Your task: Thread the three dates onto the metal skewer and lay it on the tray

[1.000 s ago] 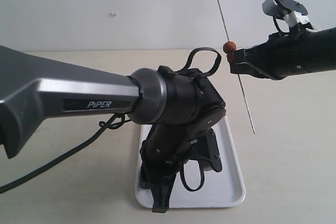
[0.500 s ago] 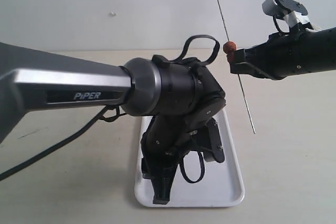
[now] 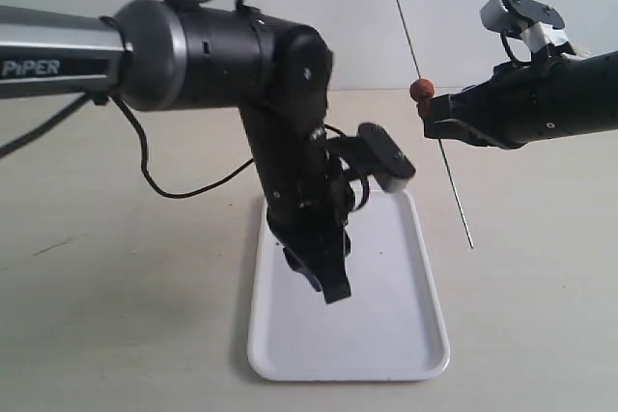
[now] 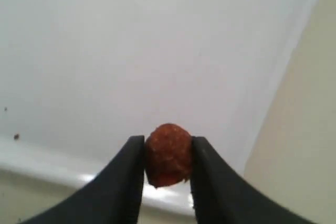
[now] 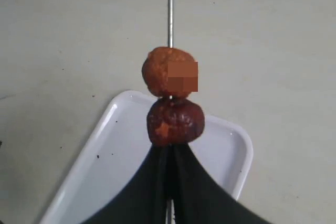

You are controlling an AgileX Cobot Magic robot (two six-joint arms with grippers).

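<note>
Beige tabletop (image 3: 116,315) carries the glossy white rectangular tray (image 3: 406,335). Over it the black left gripper (image 3: 325,284) pinches one wrinkled reddish-brown date (image 4: 168,155). At two o'clock from the tray, the black right gripper (image 3: 428,111) is clamped on the thin grey metal skewer (image 3: 454,190), with two dates (image 5: 170,72) threaded just above its fingertips.

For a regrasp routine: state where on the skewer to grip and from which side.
Grip the skewer just below the threaded dates, side-on like the right gripper: the rod is thin and near upright, and threading needs its top free.
</note>
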